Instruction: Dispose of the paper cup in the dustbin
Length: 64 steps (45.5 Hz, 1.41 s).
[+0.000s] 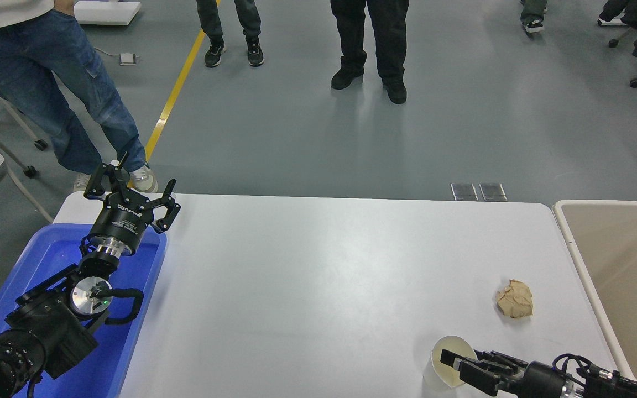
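Note:
The paper cup [443, 366] is small and white with a cream inside, and stands upright near the table's front edge at the lower right. My right gripper [454, 365] comes in from the bottom right corner and reaches over the cup's rim and mouth, hiding part of its right side. The dustbin [573, 243], a beige bin with a thick rim and a tan inside, stands off the table's right end. My left arm is parked at the lower left, with its gripper [136, 188] open and empty above the blue tray.
A crumpled brown paper ball [515, 299] lies on the white table [318, 265] between the cup and the dustbin. A blue plastic tray [47, 260] sits at the left end. Several people stand on the floor beyond the far edge.

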Tool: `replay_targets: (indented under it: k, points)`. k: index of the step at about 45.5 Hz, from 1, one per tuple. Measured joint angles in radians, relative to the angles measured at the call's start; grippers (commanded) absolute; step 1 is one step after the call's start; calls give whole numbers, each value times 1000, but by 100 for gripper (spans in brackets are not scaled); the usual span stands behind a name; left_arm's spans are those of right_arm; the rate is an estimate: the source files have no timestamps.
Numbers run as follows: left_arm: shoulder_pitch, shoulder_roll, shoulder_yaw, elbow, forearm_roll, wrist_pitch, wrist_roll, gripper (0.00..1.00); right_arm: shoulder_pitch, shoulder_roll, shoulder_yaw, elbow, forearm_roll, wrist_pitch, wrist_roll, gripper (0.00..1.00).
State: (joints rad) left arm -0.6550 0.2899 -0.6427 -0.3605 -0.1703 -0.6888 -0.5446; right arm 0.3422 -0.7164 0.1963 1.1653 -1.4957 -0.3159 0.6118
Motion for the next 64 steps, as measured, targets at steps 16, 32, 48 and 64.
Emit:
replay_targets:
  k: [16,32,48,64]
  points:
    - [0,0,0,0,0,0,0,100,22,1,-13,-5,12,-7,11,0]
    - [0,0,0,0,0,0,0,100,26,-5,-16,-3,19,-10,29,0]
    - [0,0,0,0,0,0,0,100,26,-44,-14,27,25,-11,43,0]
    - [0,0,0,0,0,0,0,100,38,-231,1,229,99,0,51,0]
